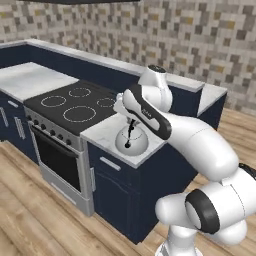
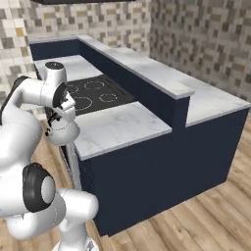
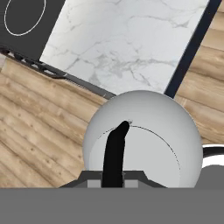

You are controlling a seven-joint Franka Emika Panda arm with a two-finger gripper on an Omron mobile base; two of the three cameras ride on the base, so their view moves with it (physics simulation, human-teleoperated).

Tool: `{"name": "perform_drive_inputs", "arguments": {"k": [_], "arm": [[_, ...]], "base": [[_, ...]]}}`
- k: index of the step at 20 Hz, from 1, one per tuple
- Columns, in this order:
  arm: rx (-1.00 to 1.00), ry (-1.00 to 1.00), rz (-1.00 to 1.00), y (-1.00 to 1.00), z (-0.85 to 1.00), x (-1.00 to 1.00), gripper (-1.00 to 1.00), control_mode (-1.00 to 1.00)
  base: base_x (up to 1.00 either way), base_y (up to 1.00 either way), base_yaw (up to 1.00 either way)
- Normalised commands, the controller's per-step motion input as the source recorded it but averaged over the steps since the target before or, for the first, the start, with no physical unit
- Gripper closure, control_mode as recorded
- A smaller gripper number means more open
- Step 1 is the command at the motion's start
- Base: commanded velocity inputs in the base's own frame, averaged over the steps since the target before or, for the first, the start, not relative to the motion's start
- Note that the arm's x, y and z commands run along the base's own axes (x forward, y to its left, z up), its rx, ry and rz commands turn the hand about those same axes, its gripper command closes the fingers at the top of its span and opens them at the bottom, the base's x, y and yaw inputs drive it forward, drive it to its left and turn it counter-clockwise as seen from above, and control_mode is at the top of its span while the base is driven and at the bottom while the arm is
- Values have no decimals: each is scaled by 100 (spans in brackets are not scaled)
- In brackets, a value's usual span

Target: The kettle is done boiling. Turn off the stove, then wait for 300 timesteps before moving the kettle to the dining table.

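Gripper (image 1: 131, 124) grasps the kettle (image 1: 132, 140) by its thin black arched handle (image 3: 114, 153); fingers hidden behind the grey band in the hand view, but the handle runs straight up into the hand

Kettle hangs in the air, off the stove (image 1: 70, 107), by the front edge of the marble counter (image 1: 102, 134) to the right of the cooktop. In the right base view the kettle (image 2: 62, 131) sits out past the counter's front edge, over the wood floor (image 2: 196, 220). Hand view agrees: dome (image 3: 142, 135) overlaps floor planks and the counter's front edge

Cooktop bare, white burner rings showing; black knobs along the steel front panel, positions too small to read

Raised navy ledge with marble top (image 2: 147, 68) runs behind the stove and counter
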Motion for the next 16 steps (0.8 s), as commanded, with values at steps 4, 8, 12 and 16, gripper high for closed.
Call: {"name": "perform_drive_inputs", "arguments": {"k": [4,8,12,16], "arm": [[0,0,0,0,0,0,100,100],[0,0,0,0,0,0,100,100],[0,0,0,0,0,0,100,100],[0,0,0,0,0,0,100,100]], "base": [[-2,-54,37],[-8,-57,36],[-16,-62,32],[-19,-64,30]]}}
